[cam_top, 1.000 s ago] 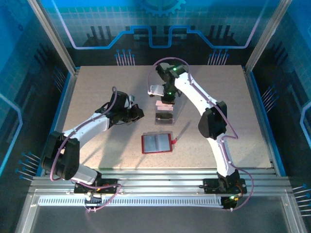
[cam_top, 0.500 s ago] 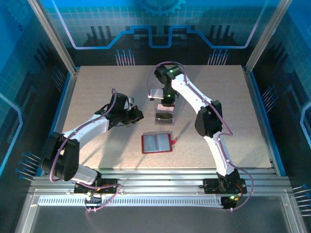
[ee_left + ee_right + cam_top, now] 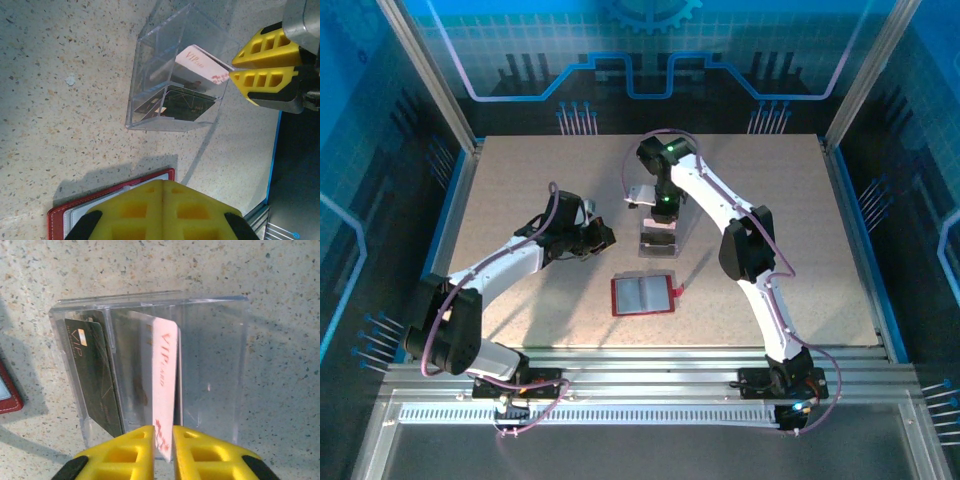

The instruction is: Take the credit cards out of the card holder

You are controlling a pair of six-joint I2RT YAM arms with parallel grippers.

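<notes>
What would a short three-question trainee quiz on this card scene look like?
1. True or false: the wallet lies open on the table.
2. Where is the dark card? A) in the wallet B) in the clear box C) on the bare table
3. Which end effector has the pink card between its fingertips?

Key: 1 true; 2 B; 3 the right end effector.
</notes>
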